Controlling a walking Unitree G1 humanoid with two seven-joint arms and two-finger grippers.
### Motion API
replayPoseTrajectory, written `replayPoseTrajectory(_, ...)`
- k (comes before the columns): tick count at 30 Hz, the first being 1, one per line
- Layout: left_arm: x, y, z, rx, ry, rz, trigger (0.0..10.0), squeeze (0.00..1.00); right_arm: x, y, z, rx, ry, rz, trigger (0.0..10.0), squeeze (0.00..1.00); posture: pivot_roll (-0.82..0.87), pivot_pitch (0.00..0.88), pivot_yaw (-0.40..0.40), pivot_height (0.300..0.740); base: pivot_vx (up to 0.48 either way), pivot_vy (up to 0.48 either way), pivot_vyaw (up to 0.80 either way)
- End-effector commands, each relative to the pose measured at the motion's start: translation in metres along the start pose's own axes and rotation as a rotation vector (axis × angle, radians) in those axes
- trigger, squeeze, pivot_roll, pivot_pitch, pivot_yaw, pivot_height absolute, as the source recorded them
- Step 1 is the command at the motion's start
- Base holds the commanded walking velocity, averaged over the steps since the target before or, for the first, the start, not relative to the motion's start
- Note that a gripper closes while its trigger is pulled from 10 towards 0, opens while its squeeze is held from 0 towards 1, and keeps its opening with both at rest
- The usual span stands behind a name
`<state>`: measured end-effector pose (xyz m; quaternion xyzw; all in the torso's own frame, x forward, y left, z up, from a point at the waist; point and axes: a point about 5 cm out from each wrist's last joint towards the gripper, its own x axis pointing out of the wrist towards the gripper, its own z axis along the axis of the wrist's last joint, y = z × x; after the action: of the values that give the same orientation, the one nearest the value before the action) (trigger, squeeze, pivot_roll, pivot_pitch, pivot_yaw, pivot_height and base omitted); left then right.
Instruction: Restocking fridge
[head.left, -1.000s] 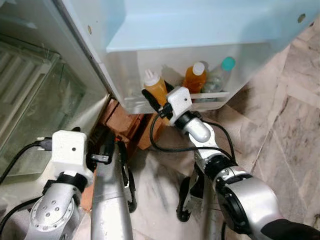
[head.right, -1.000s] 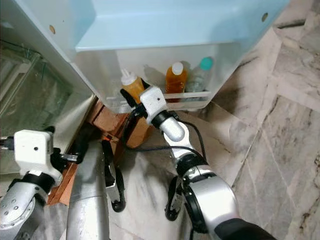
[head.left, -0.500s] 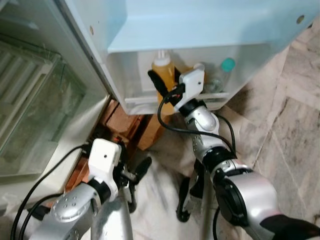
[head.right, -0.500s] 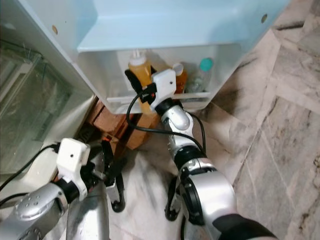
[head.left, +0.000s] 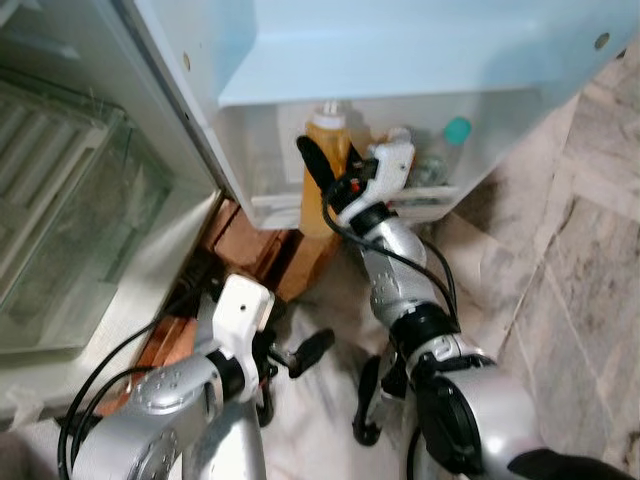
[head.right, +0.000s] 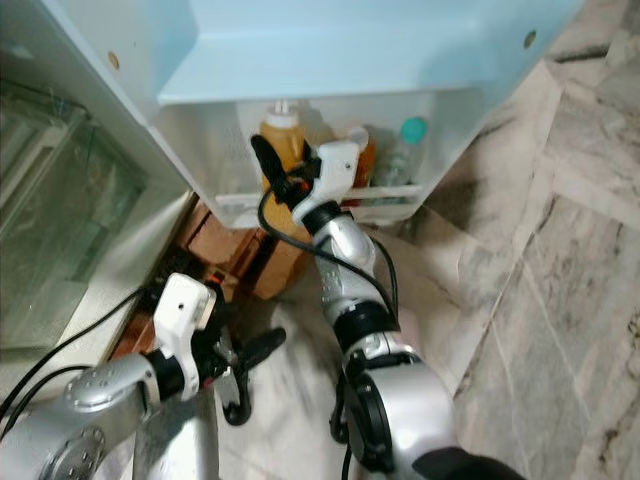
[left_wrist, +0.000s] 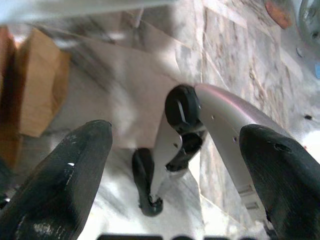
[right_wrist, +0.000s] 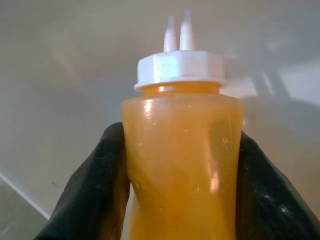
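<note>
An orange squeeze bottle (head.left: 325, 160) with a white nozzle cap is held upright at the left part of the fridge door shelf (head.left: 268, 206). My right gripper (head.left: 334, 176) is shut on its body; in the right wrist view the bottle (right_wrist: 183, 165) sits between both black fingers (right_wrist: 106, 186). Its lower end overlaps the shelf's front wall, and I cannot tell whether it is inside. An orange drink bottle (head.left: 397, 140) and a clear bottle with a teal cap (head.left: 454, 132) stand in the shelf to the right. My left gripper (left_wrist: 175, 137) hangs low over the floor, open and empty.
The fridge body with its glass shelf (head.left: 70, 200) stands at the left. Brown wooden blocks (head.left: 250, 245) lie under the door's hinge corner. Marble floor (head.left: 570, 250) stretches to the right. My own black foot (left_wrist: 145, 182) and leg are below the left gripper.
The right gripper has raised the squeeze bottle at the shelf's left part. The left arm has swung its gripper out to the right.
</note>
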<state>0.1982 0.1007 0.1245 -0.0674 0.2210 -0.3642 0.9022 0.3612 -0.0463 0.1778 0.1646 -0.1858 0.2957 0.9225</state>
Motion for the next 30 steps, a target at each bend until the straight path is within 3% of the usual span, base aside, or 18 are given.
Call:
replayPoseTrajectory(1,0.003,-0.005,-0.008,-0.011,0.037,-0.029,10.0,0.00,-0.002,0.017,-0.011,0.082,-0.004,-0.010,10.0,0.00,0.22,0.323,-0.011,0.546,0.000,0.000,0.00)
replayPoseTrajectory(8,0.005,-0.005,-0.008,-0.021,0.032,-0.032,10.0,0.00,-0.002,0.018,-0.012,0.100,-0.008,-0.029,10.0,0.00,0.22,0.324,-0.010,0.546,0.000,0.000,0.00)
replayPoseTrajectory(9,0.014,-0.002,-0.006,-0.058,0.003,-0.008,10.0,0.00,-0.003,0.024,-0.015,0.199,0.002,-0.087,10.0,0.00,0.19,0.316,-0.019,0.546,0.000,0.000,0.00)
replayPoseTrajectory(10,0.014,-0.002,-0.006,-0.058,0.003,-0.008,10.0,0.00,-0.003,0.024,-0.015,0.199,0.002,-0.087,10.0,0.00,0.19,0.316,-0.019,0.546,0.000,0.000,0.00)
replayPoseTrajectory(11,0.027,0.001,-0.004,-0.111,-0.031,0.013,10.0,0.00,-0.006,0.032,-0.019,0.347,0.029,-0.154,10.0,0.00,0.18,0.312,-0.023,0.546,0.000,0.000,0.00)
replayPoseTrajectory(14,0.033,0.000,-0.002,-0.120,-0.037,0.011,10.0,0.00,-0.011,0.038,-0.023,0.441,0.071,-0.168,10.0,0.00,0.17,0.310,-0.024,0.546,0.000,0.000,0.00)
replayPoseTrajectory(16,0.035,0.001,-0.001,-0.085,-0.046,0.025,10.0,0.00,-0.016,0.043,-0.025,0.389,0.110,-0.116,10.0,0.00,0.17,0.305,-0.024,0.546,0.000,0.000,0.00)
replayPoseTrajectory(18,0.036,0.008,0.001,-0.069,-0.076,0.091,10.0,0.00,-0.026,0.038,-0.026,0.190,0.129,-0.058,10.0,0.00,0.17,0.292,-0.029,0.546,0.000,0.000,0.00)
replayPoseTrajectory(20,0.034,0.012,0.000,-0.061,-0.075,0.111,10.0,0.00,-0.029,0.031,-0.027,0.164,0.139,-0.089,10.0,0.00,0.17,0.285,-0.031,0.546,0.000,0.000,0.00)
replayPoseTrajectory(21,0.030,0.017,-0.004,-0.065,-0.064,0.125,10.0,0.00,-0.033,0.022,-0.027,0.230,0.165,-0.121,10.0,0.00,0.17,0.279,-0.034,0.546,0.000,0.000,0.00)
replayPoseTrajectory(24,0.027,0.026,-0.009,-0.065,-0.057,0.151,10.0,0.00,-0.038,0.013,-0.024,0.286,0.212,-0.161,10.0,0.00,0.16,0.270,-0.038,0.546,0.000,0.000,0.00)
replayPoseTrajectory(25,0.027,0.026,-0.009,-0.065,-0.057,0.151,10.0,0.00,-0.038,0.013,-0.024,0.286,0.212,-0.161,10.0,0.00,0.16,0.270,-0.038,0.546,0.000,0.000,0.00)
replayPoseTrajectory(27,0.030,0.031,-0.010,-0.064,-0.059,0.159,10.0,0.00,-0.038,0.014,-0.024,0.369,0.244,-0.180,10.0,0.00,0.16,0.256,-0.045,0.546,0.000,0.000,0.00)
replayPoseTrajectory(30,0.038,0.035,-0.009,-0.038,-0.073,0.186,10.0,0.00,-0.036,0.025,-0.025,0.431,0.258,-0.146,10.0,0.00,0.15,0.234,-0.049,0.546,0.000,0.000,0.00)
